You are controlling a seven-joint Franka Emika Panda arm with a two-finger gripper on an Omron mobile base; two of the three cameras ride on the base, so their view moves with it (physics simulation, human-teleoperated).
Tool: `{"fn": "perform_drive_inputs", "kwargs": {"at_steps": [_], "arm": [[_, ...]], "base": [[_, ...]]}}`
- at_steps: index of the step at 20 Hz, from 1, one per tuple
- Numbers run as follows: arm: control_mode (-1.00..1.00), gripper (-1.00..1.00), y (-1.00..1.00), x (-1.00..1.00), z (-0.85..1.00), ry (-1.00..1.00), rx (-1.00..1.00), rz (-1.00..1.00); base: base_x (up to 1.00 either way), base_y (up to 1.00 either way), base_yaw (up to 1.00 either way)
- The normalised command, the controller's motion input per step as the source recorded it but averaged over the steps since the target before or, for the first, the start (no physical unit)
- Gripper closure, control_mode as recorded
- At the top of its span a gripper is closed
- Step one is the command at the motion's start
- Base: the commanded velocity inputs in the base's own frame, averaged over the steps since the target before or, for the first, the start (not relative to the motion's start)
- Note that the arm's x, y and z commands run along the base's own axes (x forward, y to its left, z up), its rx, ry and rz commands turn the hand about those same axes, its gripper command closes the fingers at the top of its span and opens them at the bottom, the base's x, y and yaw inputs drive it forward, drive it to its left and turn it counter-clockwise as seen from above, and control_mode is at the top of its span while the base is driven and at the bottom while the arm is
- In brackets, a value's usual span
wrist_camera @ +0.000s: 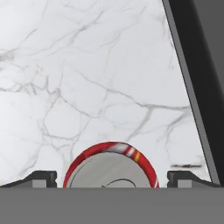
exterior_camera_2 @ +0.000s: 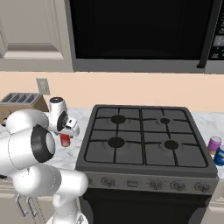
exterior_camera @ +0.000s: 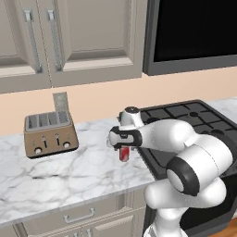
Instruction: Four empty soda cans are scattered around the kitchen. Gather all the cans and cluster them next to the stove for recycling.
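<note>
Gripper [wrist_camera: 112, 177] jaws spread astride red can [wrist_camera: 111, 164]; right base view adds purple can [exterior_camera_2: 214, 144].

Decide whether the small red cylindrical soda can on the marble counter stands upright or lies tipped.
Upright: the small red cylindrical soda can shows its round silvery top, its body vertical on the counter.

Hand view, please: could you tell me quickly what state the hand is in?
Hand: open, fingers either side of the red can, not gripping it.
</note>
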Motion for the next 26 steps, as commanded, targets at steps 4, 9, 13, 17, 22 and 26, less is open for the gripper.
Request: {"fn": "perform_drive_inputs", "kwargs": {"at_steps": [4, 9, 13, 17, 22, 26], "arm": [[-1.0, -1.0, 0.0, 0.0, 0.0, 0.0, 0.0, 0.0], [-1.0, 1.0, 0.0, 0.0, 0.0, 0.0, 0.0, 0.0], [-1.0, 1.0, 0.0, 0.0, 0.0, 0.0, 0.0, 0.0], [-1.0, 1.0, 0.0, -0.23, 0.17, -0.02, 0.0, 0.01], [-1.0, 1.0, 0.0, -1.0, 0.61, -0.14, 0.0, 0.0], [-1.0, 1.0, -0.04, -0.98, 0.57, -0.1, 0.0, 0.0]], "base": [[0.0, 0.0, 0.0], [0.0, 0.0, 0.0], [0.0, 0.0, 0.0], [0.0, 0.0, 0.0], [0.0, 0.0, 0.0], [0.0, 0.0, 0.0]]}}
